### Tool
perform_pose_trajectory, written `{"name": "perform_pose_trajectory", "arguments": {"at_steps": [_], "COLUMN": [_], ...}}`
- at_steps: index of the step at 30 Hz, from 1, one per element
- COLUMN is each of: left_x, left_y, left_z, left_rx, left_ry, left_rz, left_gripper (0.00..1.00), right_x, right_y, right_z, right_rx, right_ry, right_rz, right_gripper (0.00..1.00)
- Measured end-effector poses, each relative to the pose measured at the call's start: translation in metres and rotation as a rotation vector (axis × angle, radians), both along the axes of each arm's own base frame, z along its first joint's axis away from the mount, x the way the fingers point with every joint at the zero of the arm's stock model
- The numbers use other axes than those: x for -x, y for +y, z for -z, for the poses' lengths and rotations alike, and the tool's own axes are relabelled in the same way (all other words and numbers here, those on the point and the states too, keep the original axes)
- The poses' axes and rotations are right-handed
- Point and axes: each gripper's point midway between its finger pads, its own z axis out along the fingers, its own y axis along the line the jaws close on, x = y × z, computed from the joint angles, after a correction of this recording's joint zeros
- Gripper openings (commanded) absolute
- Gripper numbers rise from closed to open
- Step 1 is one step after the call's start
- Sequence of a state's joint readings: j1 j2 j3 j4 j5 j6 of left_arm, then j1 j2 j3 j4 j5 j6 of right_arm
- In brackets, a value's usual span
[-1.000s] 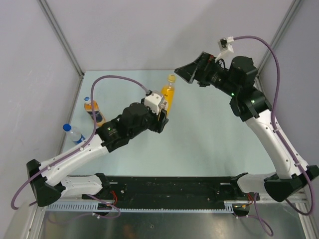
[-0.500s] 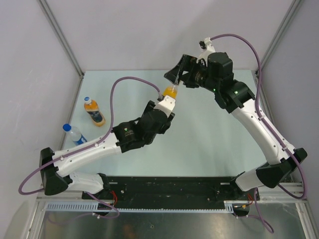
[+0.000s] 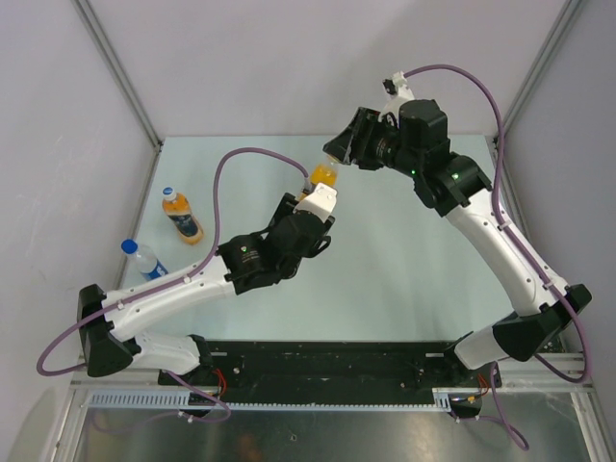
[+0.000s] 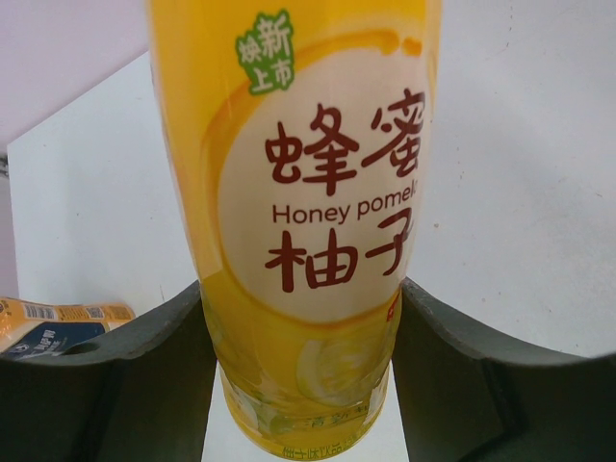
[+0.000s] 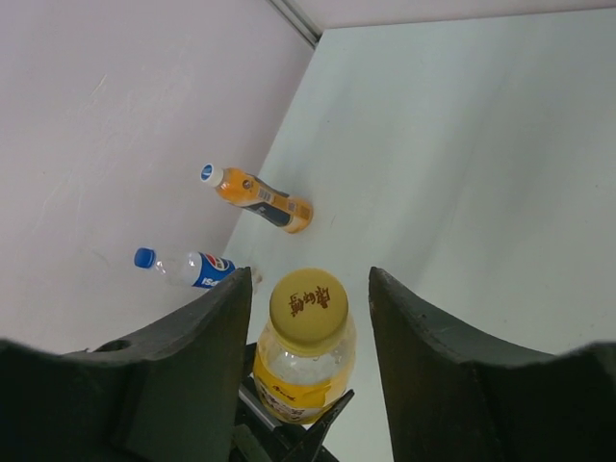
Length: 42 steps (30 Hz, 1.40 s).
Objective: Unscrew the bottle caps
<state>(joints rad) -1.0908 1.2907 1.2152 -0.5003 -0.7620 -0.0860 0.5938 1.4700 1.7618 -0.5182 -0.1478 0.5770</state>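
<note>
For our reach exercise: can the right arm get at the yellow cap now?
Likely yes: the right fingers flank the yellow cap with nothing between, while the left fingers hold the bottle.

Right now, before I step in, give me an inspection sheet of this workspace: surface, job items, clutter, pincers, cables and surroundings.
Surface: pale table, no spills seen.
Job's things: tall yellow bottle, yellow cap on; orange bottle and water bottle standing at the table's left edge, both capped.
Clutter: nothing seen.
Pincers: left pincer shut on the tall yellow bottle; right pincer open, straddling the yellow cap with gaps either side.
Cables: purple cables loop above both arms.
Surroundings: plain walls, metal frame posts.
</note>
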Motion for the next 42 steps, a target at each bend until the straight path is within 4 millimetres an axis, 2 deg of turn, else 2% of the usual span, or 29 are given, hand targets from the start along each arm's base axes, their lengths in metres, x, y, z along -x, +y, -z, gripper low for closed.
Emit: {"name": "perform_pose_trajectory", "arguments": {"at_steps": [8,11,17,23,32,42], "left_x": [0.000,0.000,0.002,0.009,0.025,0.050], "left_y": [0.001,0.001,-0.001,-0.013,-0.035,-0.053], "left_z": [0.001,0.001,0.003,0.005,-0.012,-0.022], "left_rx": [-0.006,-0.008,-0.007,0.025,0.169,0.304], "left_ry": [0.002,0.002,0.015,0.053,0.128,0.252], "left_rz": [-0.002,-0.003,0.013,0.084,0.250,0.464], "left_gripper": [0.00,0.00,0.00,0.00,0.00,0.00], "right_x": [0.001,0.001,0.001,0.009,0.023,0.042], "right_y": [0.003,0.003,0.001,-0.010,-0.027,-0.036], "right_z": [0.003,0.003,0.006,0.006,-0.013,-0.021], "right_rx": [0.005,0.003,-0.010,-0.036,-0.104,-0.158], "right_ry": [0.005,0.005,0.000,-0.027,-0.124,-0.209], "right_rz": [-0.020,-0.024,-0.042,-0.089,-0.225,-0.437], "right_gripper": [0.09,0.01,0.00,0.00,0.00,0.00]}}
